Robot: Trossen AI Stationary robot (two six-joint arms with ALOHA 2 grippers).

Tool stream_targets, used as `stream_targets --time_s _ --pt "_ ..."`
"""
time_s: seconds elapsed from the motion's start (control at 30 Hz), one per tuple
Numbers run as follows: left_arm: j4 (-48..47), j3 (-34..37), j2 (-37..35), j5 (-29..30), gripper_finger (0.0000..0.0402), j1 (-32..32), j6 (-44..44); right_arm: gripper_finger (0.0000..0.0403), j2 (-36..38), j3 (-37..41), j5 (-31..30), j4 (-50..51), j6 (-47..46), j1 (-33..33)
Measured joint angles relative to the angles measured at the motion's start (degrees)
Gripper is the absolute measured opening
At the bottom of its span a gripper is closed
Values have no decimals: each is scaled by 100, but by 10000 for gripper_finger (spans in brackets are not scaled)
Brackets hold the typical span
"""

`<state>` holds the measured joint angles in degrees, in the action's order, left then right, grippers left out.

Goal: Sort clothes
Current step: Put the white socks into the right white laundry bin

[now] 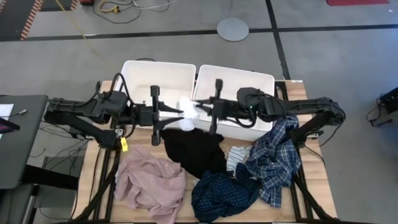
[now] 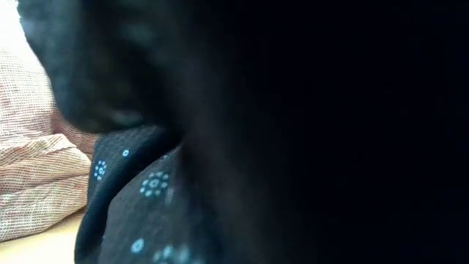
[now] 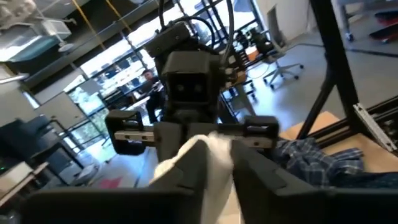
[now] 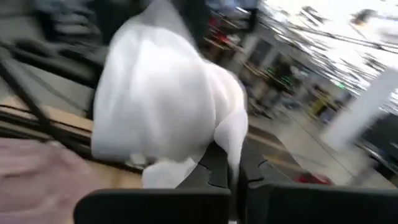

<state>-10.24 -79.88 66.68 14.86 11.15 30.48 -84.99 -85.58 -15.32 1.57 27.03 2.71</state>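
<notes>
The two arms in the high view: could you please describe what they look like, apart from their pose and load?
Both arms are black and jointed. The left gripper and the right gripper each end in two slim dark fingers set on a long crossbar. Black cables loop around the wrists, and a small yellow tag hangs below the left arm.

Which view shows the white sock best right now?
The right wrist view: the white sock fills it, pinched in the right claw. The high view shows it small between both claws; the left wrist view shows only an edge; the low view shows none.
</notes>
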Motion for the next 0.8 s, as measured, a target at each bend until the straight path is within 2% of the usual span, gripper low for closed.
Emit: stream_targets --time_s 0.2,0.33,0.6,0.8 --pt "-359 2 -139 379 196 112 -54 1 480 2 -838 748 -19 -112" --pt "-979 2 -302 412 238 196 -332 1 874 2 -1235 1646 -411 -300" --pt "-2832 2 -492 502 247 491 -1418 0 1435 4 -1267 3918 -1923 -1000" --pt "-3468 4 -371 478 247 830 -1989 0 1417 4 -1152 5095 -2530 -1420"
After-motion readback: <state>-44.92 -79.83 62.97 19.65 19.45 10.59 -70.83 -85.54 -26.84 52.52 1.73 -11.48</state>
